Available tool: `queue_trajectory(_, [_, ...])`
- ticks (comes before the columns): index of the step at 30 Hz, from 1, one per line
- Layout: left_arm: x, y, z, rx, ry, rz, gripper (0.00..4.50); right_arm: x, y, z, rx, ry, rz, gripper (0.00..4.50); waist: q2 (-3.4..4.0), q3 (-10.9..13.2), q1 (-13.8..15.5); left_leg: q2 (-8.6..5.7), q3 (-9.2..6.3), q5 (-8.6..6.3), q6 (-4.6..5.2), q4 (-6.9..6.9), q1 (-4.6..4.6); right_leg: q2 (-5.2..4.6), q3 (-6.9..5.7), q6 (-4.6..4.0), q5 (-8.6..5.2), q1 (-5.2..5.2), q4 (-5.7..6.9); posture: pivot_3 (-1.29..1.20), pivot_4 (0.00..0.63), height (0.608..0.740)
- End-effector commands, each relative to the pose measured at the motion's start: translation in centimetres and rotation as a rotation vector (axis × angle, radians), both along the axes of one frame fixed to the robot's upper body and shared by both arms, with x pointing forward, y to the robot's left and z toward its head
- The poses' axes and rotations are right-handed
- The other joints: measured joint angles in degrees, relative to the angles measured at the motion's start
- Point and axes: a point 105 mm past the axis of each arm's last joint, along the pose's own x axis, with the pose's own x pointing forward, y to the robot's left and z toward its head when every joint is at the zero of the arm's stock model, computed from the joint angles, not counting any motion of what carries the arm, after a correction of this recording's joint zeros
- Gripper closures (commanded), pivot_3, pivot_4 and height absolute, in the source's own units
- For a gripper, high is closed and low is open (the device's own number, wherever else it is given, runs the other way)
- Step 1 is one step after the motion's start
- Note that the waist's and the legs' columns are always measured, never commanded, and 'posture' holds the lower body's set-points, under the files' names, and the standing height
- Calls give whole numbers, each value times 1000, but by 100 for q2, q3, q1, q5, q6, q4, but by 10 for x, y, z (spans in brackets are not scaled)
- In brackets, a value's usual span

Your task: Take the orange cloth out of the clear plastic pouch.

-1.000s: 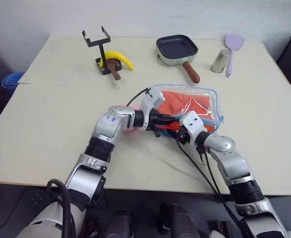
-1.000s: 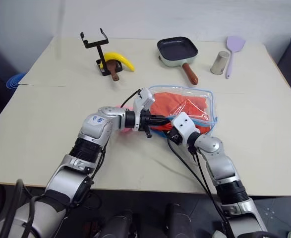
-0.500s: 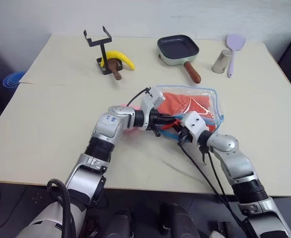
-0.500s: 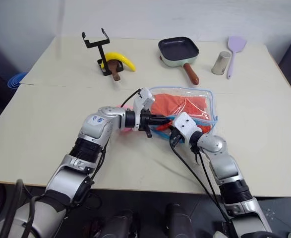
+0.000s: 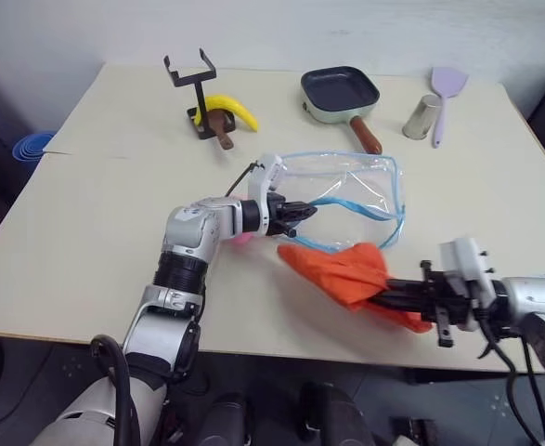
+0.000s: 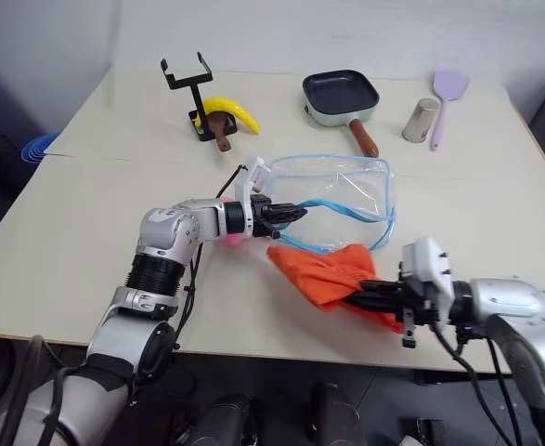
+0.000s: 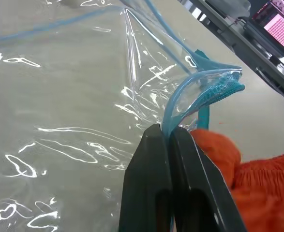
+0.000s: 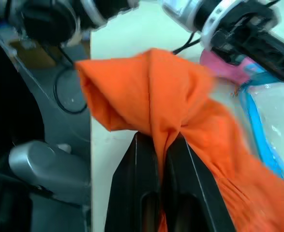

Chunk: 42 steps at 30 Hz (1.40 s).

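Both claws are clamped on something — the left claw (image 5: 302, 211) pinches the light blue edging at the mouth of the clear plastic pouch (image 5: 351, 190), which lies see-through on the tabletop (image 5: 96, 214). Nearer and to the right, the right claw (image 5: 389, 291) grips the orange cloth (image 5: 342, 271) — wholly outside the pouch, bunched just beside its near edge.

The beige table (image 5: 96, 214) carries a phone stand (image 5: 196, 93), banana (image 5: 232, 110), pan (image 5: 341, 93), cup (image 5: 422, 116), spatula (image 5: 447, 88) and clear plastic pouch (image 5: 351, 190).
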Motion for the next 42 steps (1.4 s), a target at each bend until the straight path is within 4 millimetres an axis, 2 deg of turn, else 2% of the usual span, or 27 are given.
queue_trajectory(1, [-9, 4, 11, 17, -84, -47, 4500, 5, -48, 47, 16, -124, -197, 4437, 0, 0, -15, 0, 2, 0, 0, 0, 1, 0, 2, 0, 0, 0, 0, 0, 150, 740])
queue_trajectory(3, [-14, 7, 8, 37, -93, -81, 4500, 10, -84, 67, -76, -198, -314, 4437, 0, 0, -7, 1, 2, 0, 0, 0, 3, 2, 1, 0, 0, 0, 2, 0, 150, 740])
queue_trajectory(5, [-17, 9, 6, 49, -98, -98, 4500, 14, -105, 80, -147, -259, -387, 4437, 1, 0, -7, 0, 9, 0, 0, -2, 5, 3, 5, 0, 0, 1, 1, 0, 150, 740])
queue_trajectory(7, [-17, 11, 4, 66, -112, -98, 4500, 24, -133, 115, -206, -417, -499, 4437, 1, 0, -16, 1, 11, 0, 1, -2, 6, 4, 7, 0, 0, 1, 0, 0, 150, 740])
queue_trajectory(8, [-17, 11, 3, 70, -117, -101, 4500, 27, -145, 126, -265, -481, -536, 4437, 1, 0, -23, 0, 18, 0, 1, -3, 6, 5, 13, 0, 0, -2, 1, 0, 150, 740])
queue_trajectory(9, [-18, 11, 3, 71, -120, -106, 4500, 31, -157, 131, -346, -543, -569, 4437, 8, 2, -27, 0, 24, 0, 2, -2, 9, 5, 14, 0, 0, -2, 3, 0, 150, 740])
queue_trajectory(12, [-19, 11, 4, 64, -125, -110, 4500, 45, -178, 128, -529, -683, -622, 4437, 5, 2, -32, 8, 27, 0, 0, -10, 14, 13, 15, -1, -1, -2, 0, 0, 150, 740])
queue_trajectory(13, [-19, 10, 5, 60, -133, -108, 4500, 51, -181, 119, -554, -708, -621, 4437, 4, 1, -32, 9, 29, 0, -2, -12, 12, 16, 16, -1, -1, -3, -3, 0, 150, 740])
queue_trajectory(16, [-18, 10, 3, 72, -155, -102, 4500, 62, -185, 64, -640, -652, -546, 4437, -1, 1, -39, 7, 33, 0, -2, -8, 14, 13, 16, -1, -1, 0, -3, 0, 150, 740])
queue_trajectory(19, [-19, 11, 0, 86, -164, -111, 4500, 64, -182, 8, -597, -519, -477, 4437, 1, 1, -33, 7, 33, 0, -2, -8, 13, 14, 15, -1, -1, -1, 1, 0, 150, 740])
queue_trajectory(21, [-21, 11, -2, 95, -168, -120, 4500, 60, -181, -16, -557, -445, -451, 4437, 12, 3, -27, 6, 33, 0, -2, -7, 13, 15, 14, -1, -1, -2, 2, 0, 150, 740])
queue_trajectory(23, [-22, 13, -1, 94, -196, -125, 4500, 55, -179, -36, -523, -408, -443, 3954, 17, 2, -30, 2, 33, 1, -1, -7, 11, 15, 15, 0, -1, -4, 3, 0, 150, 740])
queue_trajectory(24, [-21, 15, 2, 85, -219, -116, 4272, 52, -181, -42, -502, -376, -453, 3789, 17, 2, -33, 3, 32, 1, 0, -7, 11, 13, 15, -1, -1, -4, 2, 0, 150, 740])
queue_trajectory(26, [-21, 19, 6, 85, -251, -114, 3802, 48, -181, -43, -477, -380, -456, 3157, 17, 2, -34, 4, 30, 1, 0, -6, 12, 10, 16, -1, -1, -3, 3, 0, 150, 740])
queue_trajectory(28, [-30, 25, 7, 106, -276, -169, 3233, 44, -174, -37, -426, -372, -439, 2489, 18, 2, -33, 5, 28, 1, -1, -6, 13, 9, 15, -1, -1, -2, 2, 0, 150, 740])
queue_trajectory(30, [-47, 36, 17, 106, -327, -252, 2614, 38, -155, -27, -319, -351, -408, 1787, 19, 2, -62, 10, 28, 0, -3, -7, 15, 11, 18, -1, -1, -2, 2, 0, 150, 740])
queue_trajectory(33, [-77, 59, 37, 72, -416, -367, 1730, 19, -108, -19, -141, -257, -306, 798, 21, 2, -84, 24, 22, -3, -14, -7, 16, 20, 17, -4, -2, -2, 3, 0, 150, 740])
queue_trajectory(35, [-95, 85, 34, 101, -437, -409, 1723, 5, -74, -23, -60, -174, -221, 89, 27, -1, -103, 32, 17, -5, -22, -5, 18, 23, 15, -13, -6, -1, 7, 0, 150, 740])
queue_trajectory(37, [-104, 118, 15, 154, -414, -362, 1723, -5, -41, -35, -1, -104, -139, 38, 32, -5, -138, 35, 16, -9, -29, -5, 29, 24, 16, -23, -11, 7, 3, 0, 150, 740])
queue_trajectory(39, [-108, 147, -5, 209, -456, -279, 1723, -12, -19, -52, -11, -80, -54, 38, 34, -6, -150, 37, 16, -11, -33, -6, 49, 23, 18, -29, -15, 21, -8, 0, 150, 740])
queue_trajectory(42, [-118, 175, -24, 262, -437, -193, 1723, -12, -9, -71, -102, -122, 26, 38, 30, -4, -102, 35, 14, -19, -27, -8, 71, 14, 17, -32, -17, 49, -19, 0, 150, 740])
